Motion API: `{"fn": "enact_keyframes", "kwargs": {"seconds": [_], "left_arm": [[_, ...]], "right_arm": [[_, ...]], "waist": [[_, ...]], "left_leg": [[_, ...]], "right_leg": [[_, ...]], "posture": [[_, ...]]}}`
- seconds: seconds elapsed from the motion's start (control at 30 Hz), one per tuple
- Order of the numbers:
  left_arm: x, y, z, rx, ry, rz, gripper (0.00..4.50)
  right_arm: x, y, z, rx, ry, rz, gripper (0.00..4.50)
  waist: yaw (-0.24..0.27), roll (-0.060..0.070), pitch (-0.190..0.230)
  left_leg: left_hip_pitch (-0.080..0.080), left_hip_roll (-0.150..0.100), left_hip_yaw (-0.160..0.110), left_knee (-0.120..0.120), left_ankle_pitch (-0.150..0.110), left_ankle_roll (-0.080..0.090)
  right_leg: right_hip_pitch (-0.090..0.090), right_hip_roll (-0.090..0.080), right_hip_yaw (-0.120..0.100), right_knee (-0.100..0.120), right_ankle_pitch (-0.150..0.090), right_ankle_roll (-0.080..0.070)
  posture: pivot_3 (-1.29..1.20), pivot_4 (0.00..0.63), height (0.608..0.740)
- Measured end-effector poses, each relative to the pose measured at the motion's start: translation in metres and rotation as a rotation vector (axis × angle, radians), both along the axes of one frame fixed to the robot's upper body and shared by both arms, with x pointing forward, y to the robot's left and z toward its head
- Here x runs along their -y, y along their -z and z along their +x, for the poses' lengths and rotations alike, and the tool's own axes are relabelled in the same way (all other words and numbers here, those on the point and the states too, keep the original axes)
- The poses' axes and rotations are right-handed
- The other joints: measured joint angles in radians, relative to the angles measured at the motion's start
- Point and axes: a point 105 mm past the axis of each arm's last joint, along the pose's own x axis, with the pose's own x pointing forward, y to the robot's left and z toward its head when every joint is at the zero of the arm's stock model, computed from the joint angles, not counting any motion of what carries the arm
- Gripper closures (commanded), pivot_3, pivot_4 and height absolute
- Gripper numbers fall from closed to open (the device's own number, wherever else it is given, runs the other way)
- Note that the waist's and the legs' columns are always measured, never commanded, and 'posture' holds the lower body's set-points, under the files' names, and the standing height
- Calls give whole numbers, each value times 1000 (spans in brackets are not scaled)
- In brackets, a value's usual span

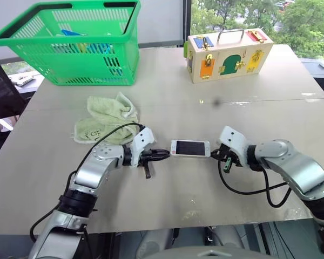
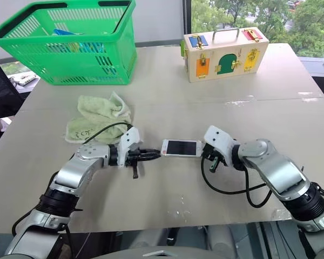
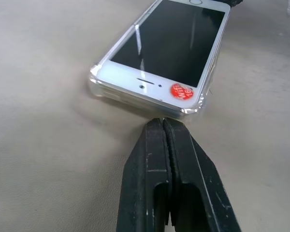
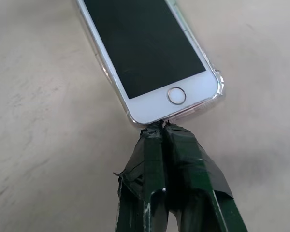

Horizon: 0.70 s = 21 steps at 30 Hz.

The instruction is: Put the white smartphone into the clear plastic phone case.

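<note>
The white smartphone [image 1: 190,148] lies flat, screen up, in the middle of the table. The clear plastic phone case [image 3: 94,81] wraps its edges, and its glossy rim [image 4: 221,88] shows around both ends. A red sticker marks the phone's earpiece end. My left gripper [image 1: 165,155] is shut, its tips [image 3: 163,123] meeting the case at that end. At the home-button end, my right gripper [image 1: 214,154] is also shut, with its taped tips [image 4: 163,128] against the case rim. Nothing is held between either pair of fingers.
A pale green cloth [image 1: 105,120] lies just behind my left arm. A green basket [image 1: 21,33] stands at the back left and a wooden latch box [image 1: 229,54] at the back right. The table's front edge [image 1: 151,229] is close below both arms.
</note>
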Motion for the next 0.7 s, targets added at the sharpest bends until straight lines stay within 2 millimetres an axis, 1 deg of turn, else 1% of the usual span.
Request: {"fn": "enact_keyframes", "kwargs": {"seconds": [0.2, 0.33, 0.47, 0.57, 0.7], "left_arm": [[-1, 1, 0, 7, -3, 8, 4469], [-3, 2, -1, 13, -7, 6, 4469], [-8, 3, -2, 20, -5, 11, 4469], [-15, 2, -3, 20, -4, 29, 4469], [-19, 2, -2, 12, -9, 28, 4469]], "right_arm": [[-6, -1, 3, 37, -64, -65, 4443], [-6, -1, 4, 53, -83, -84, 4443], [-4, -1, 2, 52, -98, -87, 4443], [-1, 0, 1, 41, -99, -93, 4443], [0, -2, 3, 48, -92, -90, 4443]], "waist": [[-1, 0, 0], [-3, 0, 0], [-5, 0, 0], [-11, 0, 0], [-22, 0, 0]], "left_leg": [[1, 0, 0, 1, -1, 2], [2, 1, 0, 1, -1, 1], [2, 1, 0, 1, -1, 1], [2, 1, 0, 1, 0, 0], [2, 1, 0, 1, -1, 1]], "right_leg": [[1, 0, -1, 0, 0, 0], [2, 1, -1, 0, 1, 0], [2, 1, -1, 0, 0, -1], [1, 1, 0, 0, 1, -1], [2, 1, 0, 1, 1, -1]], "posture": [[0, 150, 740], [0, 150, 740], [0, 150, 740], [0, 150, 740], [0, 150, 740]]}}
